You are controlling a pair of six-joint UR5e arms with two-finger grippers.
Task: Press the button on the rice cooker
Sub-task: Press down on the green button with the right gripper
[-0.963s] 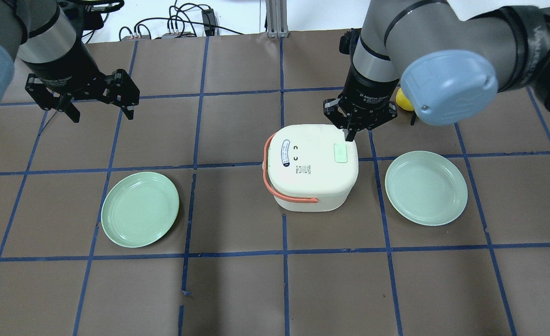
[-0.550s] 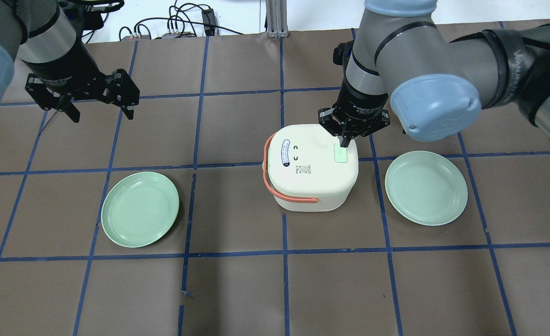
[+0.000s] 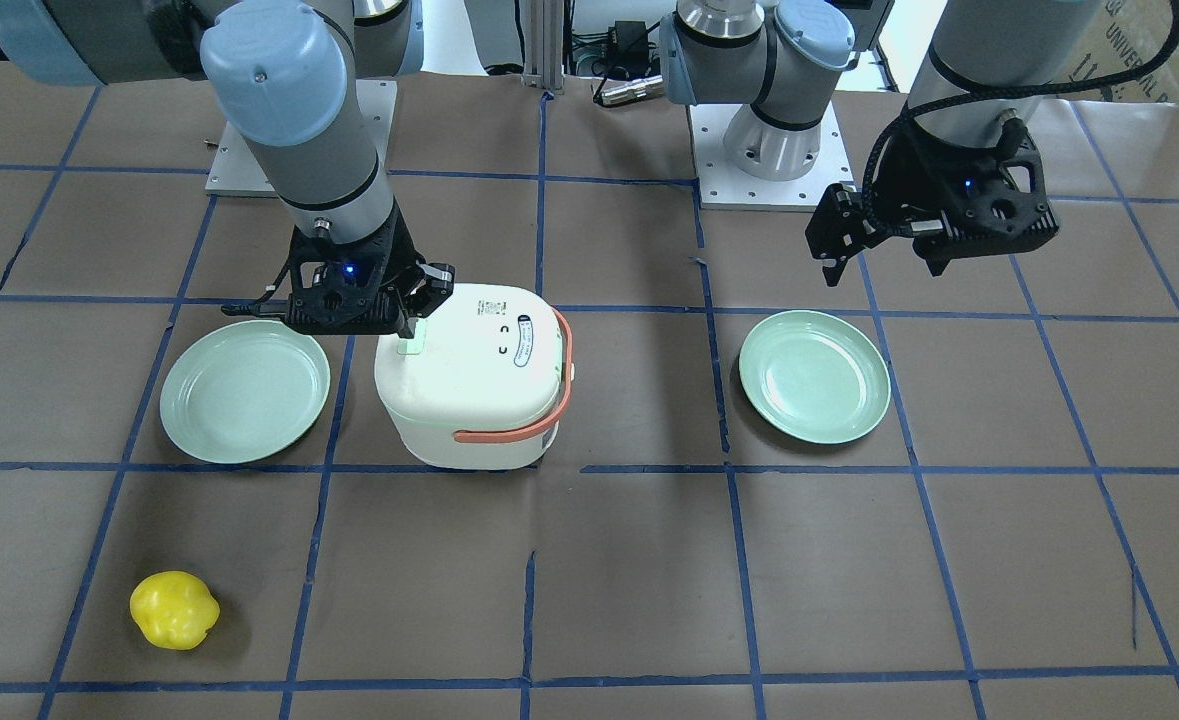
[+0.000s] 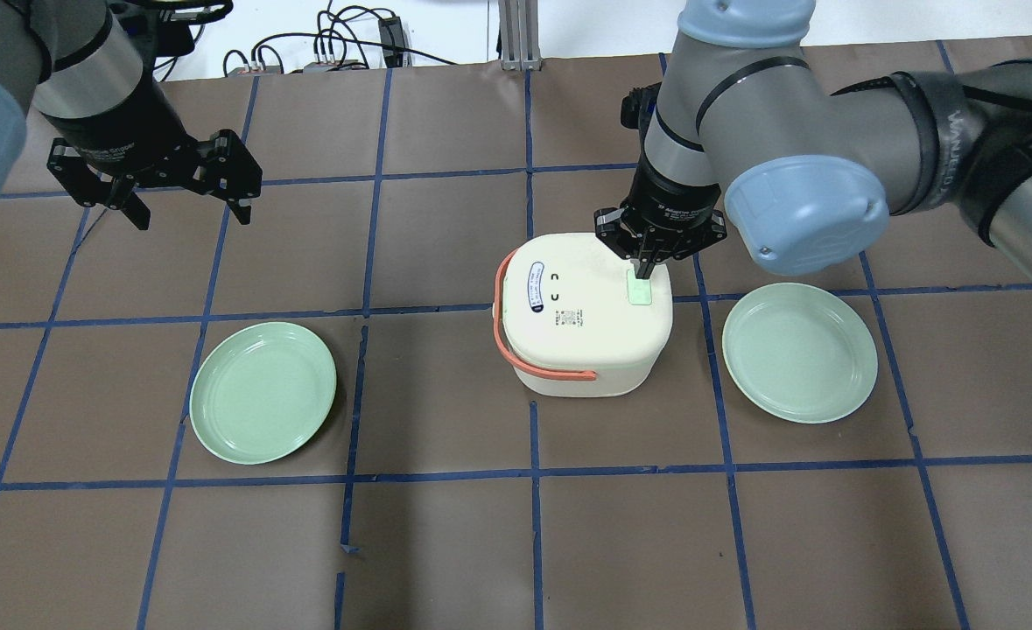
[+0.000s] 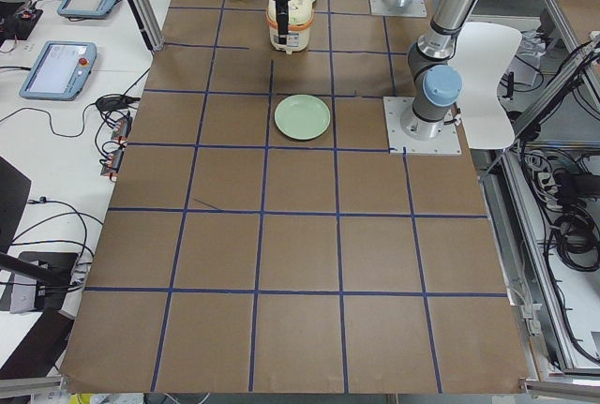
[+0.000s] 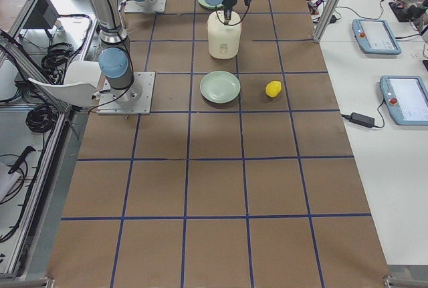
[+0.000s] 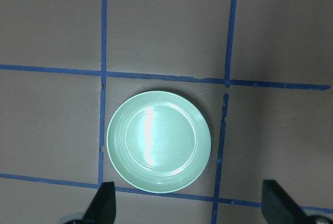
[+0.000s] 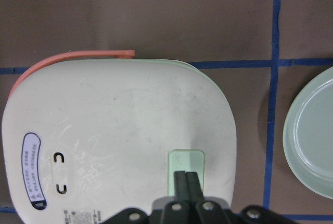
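The rice cooker (image 4: pixel 581 315) stands near the middle of the table (image 4: pixel 445 542). It is a cream-white box with rounded corners and a smooth, slightly scratched lid. A thin salmon-coloured handle (image 4: pixel 502 324) is folded down around its side. The button (image 8: pixel 186 164) is a small pale green rounded rectangle, set near one edge of the lid.

The right end effector (image 4: pixel 645 271) points straight down with its two black fingers pressed together and holds nothing. The tips are just above the button, and in the wrist view they cover its lower edge, so it is hard to see how deep the button sits.

The left end effector (image 4: pixel 192 217) hangs well apart, spread wide and empty, above a glossy round green plate (image 7: pixel 158 141). Only its two dark fingertips (image 7: pixel 104 206) show in its own camera.

A second green plate (image 4: pixel 799 352) lies just beside the cooker. A lumpy yellow object (image 3: pixel 174 610) lies on the brown paper with blue tape lines, and the overhead view does not show it.
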